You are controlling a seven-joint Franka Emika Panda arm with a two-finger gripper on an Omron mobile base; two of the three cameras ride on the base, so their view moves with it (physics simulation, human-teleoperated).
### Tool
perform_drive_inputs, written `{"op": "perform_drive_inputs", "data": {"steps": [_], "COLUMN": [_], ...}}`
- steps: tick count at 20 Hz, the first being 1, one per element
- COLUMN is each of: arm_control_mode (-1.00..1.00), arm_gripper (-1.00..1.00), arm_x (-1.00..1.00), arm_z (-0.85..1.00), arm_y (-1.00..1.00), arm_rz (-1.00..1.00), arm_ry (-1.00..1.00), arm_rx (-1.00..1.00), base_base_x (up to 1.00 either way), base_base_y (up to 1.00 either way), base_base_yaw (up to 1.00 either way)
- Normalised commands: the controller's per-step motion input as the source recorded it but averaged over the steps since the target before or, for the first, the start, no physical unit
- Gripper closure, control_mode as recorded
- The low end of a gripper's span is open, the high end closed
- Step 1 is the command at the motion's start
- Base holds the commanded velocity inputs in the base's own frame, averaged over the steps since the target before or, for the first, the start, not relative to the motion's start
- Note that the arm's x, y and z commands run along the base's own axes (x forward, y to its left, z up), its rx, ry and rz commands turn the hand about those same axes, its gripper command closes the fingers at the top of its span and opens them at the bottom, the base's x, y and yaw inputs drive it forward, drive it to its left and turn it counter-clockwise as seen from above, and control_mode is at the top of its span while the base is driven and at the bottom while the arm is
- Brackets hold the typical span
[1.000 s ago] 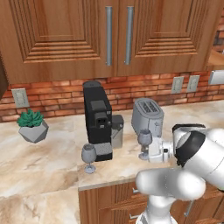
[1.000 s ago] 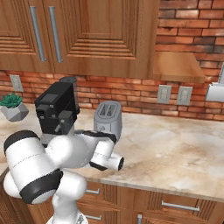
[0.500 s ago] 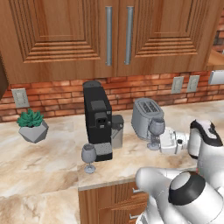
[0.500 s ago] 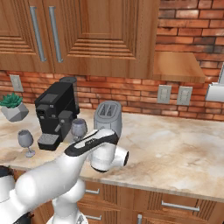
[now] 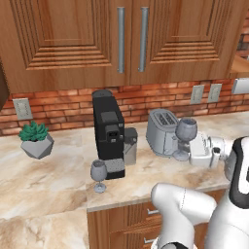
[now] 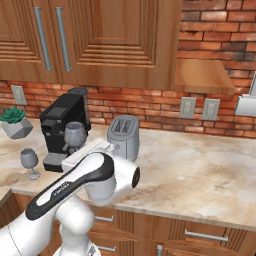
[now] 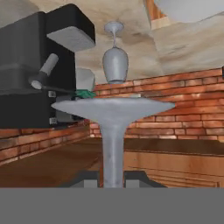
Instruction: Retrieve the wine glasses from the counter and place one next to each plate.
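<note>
My gripper [image 5: 189, 148] is shut on the thin stem of one wine glass [image 5: 186, 130], holding it upright well above the counter [image 5: 48, 180] in front of the toaster. From the right side, the held glass [image 6: 75, 134] stands over the gripper [image 6: 81, 151], beside the coffee machine. In the hand view, which is rolled over, the gripper [image 7: 113, 180] clamps the stem and the round foot [image 7: 113, 107] spreads just beyond the fingertips. The other wine glass [image 5: 98, 173] [image 6: 29, 160] [image 7: 115, 63] stands on the counter by the machine's front left corner. The plates are out of view.
A black coffee machine [image 5: 109, 131] [image 6: 62, 125] and a silver toaster [image 5: 163, 130] [image 6: 124, 136] stand near the brick wall. A potted plant [image 5: 35, 140] sits at the left. Wood cabinets [image 5: 126, 39] hang overhead. Open marbled counter [image 6: 200, 170] stretches right.
The arm has swung round while the gripper stayed shut on the glass. The held glass has risen off the counter, moving right in the left base view. The other glass stayed put.
</note>
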Motion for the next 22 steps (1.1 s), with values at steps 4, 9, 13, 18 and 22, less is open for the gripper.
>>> {"op": "perform_drive_inputs", "data": {"steps": [4,9,13,18,22], "arm_control_mode": [-1.0,-1.0,-1.0,-1.0,1.0], "arm_gripper": [1.0,1.0,1.0,1.0,1.0], "arm_x": [-0.93,-0.97,-0.49,-0.11,-0.25], "arm_z": [0.68,0.79,0.77,0.63,0.28], "arm_y": [0.0,0.0,-0.11,-0.14,-0.34], "arm_rz": [0.0,0.0,-0.02,-0.06,-0.11], "arm_ry": [-0.24,-0.32,-0.12,0.0,0.01], "arm_rx": [0.0,0.0,0.0,0.0,0.01], "base_base_x": [0.0,0.0,0.0,0.0,-0.22], "base_base_y": [0.0,0.0,0.0,0.0,-0.18], "base_base_yaw": [0.0,0.0,0.0,0.0,-0.05]}}
